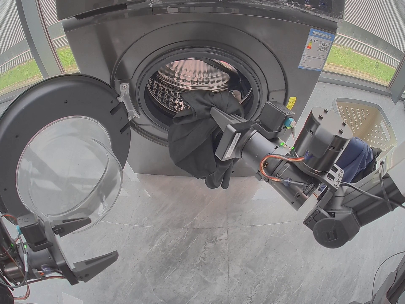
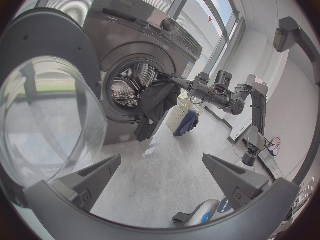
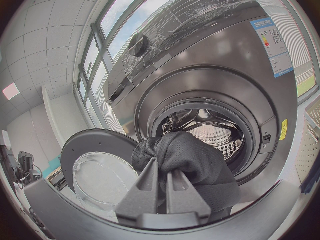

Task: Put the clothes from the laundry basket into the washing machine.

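Observation:
A grey front-loading washing machine (image 1: 202, 34) stands ahead, its round door (image 1: 63, 148) swung open to the left and its steel drum (image 1: 190, 79) showing. My right gripper (image 1: 217, 117) is shut on a black garment (image 1: 192, 136), which hangs at the drum's opening and drapes below its rim. The right wrist view shows the black garment (image 3: 186, 157) bunched between the fingers (image 3: 141, 187) just before the opening. A white laundry basket (image 1: 367, 123) stands at the right with a blue garment (image 1: 354, 157) over its edge. My left gripper (image 1: 82, 243) is open, low at the left, below the door.
Grey tiled floor (image 1: 202, 241) lies before the machine. Windows run behind and beside it. In the left wrist view the basket (image 2: 178, 112) with the blue garment (image 2: 186, 122) stands right of the machine.

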